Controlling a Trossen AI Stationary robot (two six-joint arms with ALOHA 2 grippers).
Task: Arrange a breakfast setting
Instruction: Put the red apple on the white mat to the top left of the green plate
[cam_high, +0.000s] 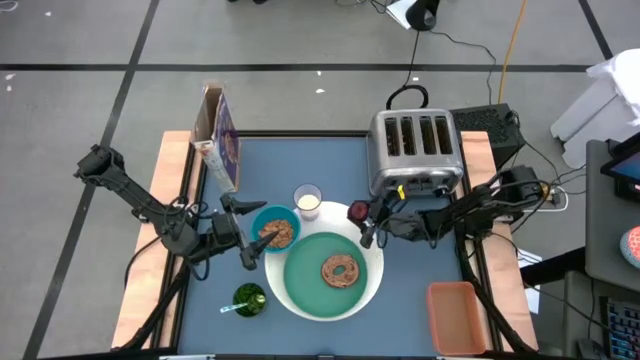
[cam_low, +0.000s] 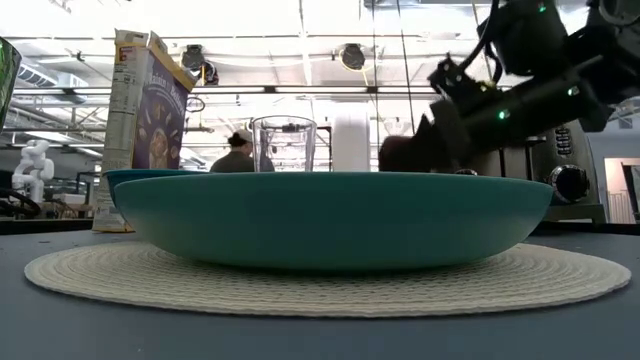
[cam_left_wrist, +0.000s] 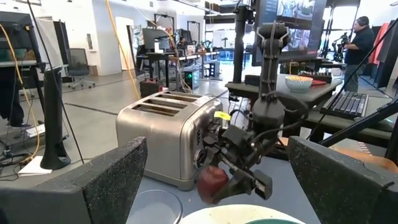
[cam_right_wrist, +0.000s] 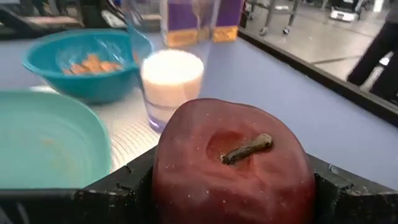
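— Where does the setting stand?
— The teal plate with its bagel sits near the tabletop's front edge, bowl and milk just behind.
— And the apple?
— Clamped in my right jaws beside the plate's rim, likely to be set down. My left jaws gape empty by the bowl.

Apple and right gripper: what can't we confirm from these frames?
- Whether the red apple touches the table: low view, the teal plate hides its underside.
- Spoon: only its handle shows, in high view.
- Right gripper fingertips: right wrist view, the apple covers them.
- Bagel: hidden by the plate rim in low view.
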